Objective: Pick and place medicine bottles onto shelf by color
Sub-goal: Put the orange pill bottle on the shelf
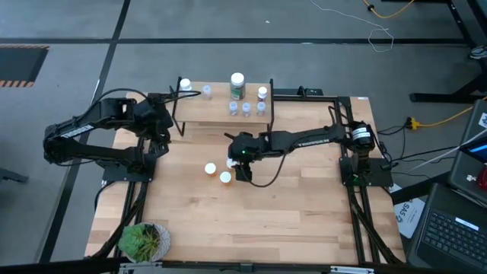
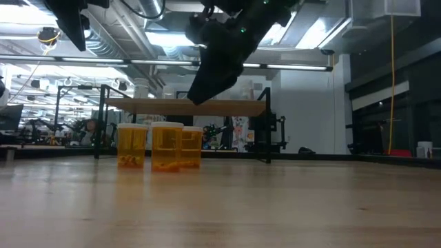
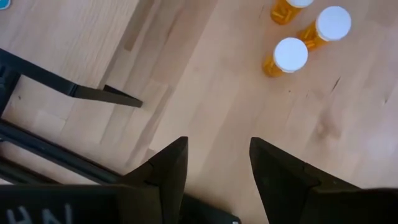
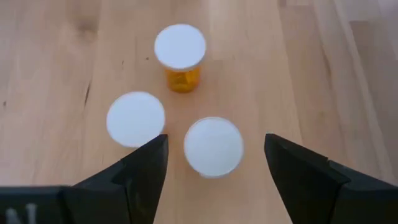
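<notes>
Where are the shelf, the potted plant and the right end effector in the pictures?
shelf (image 1: 222, 113): high view, bare part of its wooden board.
potted plant (image 1: 141, 240): high view, its green leaves.
right end effector (image 4: 214, 168): right wrist view, midway between its open fingertips.

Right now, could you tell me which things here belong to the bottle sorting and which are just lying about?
Job:
orange bottles on the table
bottles on the shelf
shelf
right gripper, open above the orange bottles
left gripper, open, waiting by the shelf

Lying about:
potted plant
laptop
</notes>
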Robot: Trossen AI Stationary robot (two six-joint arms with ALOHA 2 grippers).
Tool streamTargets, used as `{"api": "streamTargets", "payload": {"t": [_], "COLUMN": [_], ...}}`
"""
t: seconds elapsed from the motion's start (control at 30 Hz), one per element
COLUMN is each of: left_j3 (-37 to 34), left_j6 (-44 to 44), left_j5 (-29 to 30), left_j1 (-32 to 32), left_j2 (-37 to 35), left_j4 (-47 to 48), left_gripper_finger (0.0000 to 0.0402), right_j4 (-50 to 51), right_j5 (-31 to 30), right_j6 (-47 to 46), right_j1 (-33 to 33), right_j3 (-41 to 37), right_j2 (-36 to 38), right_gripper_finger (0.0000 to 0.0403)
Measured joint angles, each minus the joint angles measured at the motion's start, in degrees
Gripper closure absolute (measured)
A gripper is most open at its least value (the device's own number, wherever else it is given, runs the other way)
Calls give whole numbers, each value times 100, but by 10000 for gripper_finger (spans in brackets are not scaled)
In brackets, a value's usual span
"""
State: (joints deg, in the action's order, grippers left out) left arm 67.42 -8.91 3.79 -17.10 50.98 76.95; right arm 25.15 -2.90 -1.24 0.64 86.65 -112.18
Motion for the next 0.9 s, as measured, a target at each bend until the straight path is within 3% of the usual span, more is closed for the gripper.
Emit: {"api": "streamTargets", "payload": {"t": [0.2,0.6,0.9], "left_j3": [0,0,0], "left_j6": [33,37,35], "left_j5": [2,31,164], "left_j1": [0,0,-2], "left_j2": [-2,-2,-2], "left_j4": [-46,-54,-54], "left_gripper_finger": [234,234,234], "right_j4": [-55,-310,-133], "right_j5": [452,313,86], "right_j6": [3,193,307], "right_j1": [-65,-78,-117], "right_j3": [0,-3,-4], "right_j2": [-45,-167,-197], "right_gripper_finger": [134,78,75]}}
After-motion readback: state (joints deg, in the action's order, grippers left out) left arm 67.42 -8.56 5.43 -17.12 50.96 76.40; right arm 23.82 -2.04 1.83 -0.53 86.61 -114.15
